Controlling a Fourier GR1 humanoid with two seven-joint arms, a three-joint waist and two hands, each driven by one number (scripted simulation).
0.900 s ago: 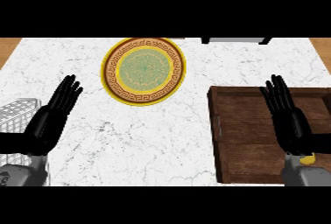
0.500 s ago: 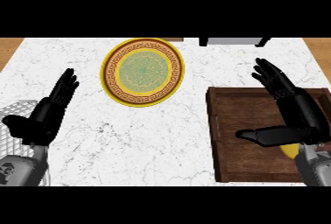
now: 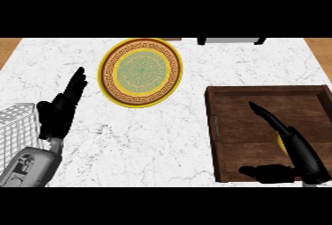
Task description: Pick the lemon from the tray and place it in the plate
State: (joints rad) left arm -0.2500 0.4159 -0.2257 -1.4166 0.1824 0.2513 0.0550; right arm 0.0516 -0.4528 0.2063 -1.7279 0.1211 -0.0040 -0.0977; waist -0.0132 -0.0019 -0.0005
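The lemon [image 3: 281, 143] shows only as a thin yellow sliver on the brown wooden tray [image 3: 227, 110] at the right, mostly hidden under my right hand [image 3: 295, 145]. That hand lies over the tray with its fingers stretched toward the far left and its thumb [image 3: 262, 171] spread out near the tray's front edge; it is open and not closed round the lemon. The yellow plate [image 3: 141, 72] with a green centre and patterned rim lies on the marble counter at the far middle-left. My left hand [image 3: 62, 107] rests open at the left, fingers pointing up.
A white wire basket [image 3: 16, 127] stands at the counter's left edge beside my left forearm. A dark and white object [image 3: 230, 40] sits at the counter's far edge. Bare marble [image 3: 162, 145] lies between plate and tray.
My right hand has come down lower over the tray, onto the lemon, with its thumb swung toward the tray's front. The left hand has shifted slightly.
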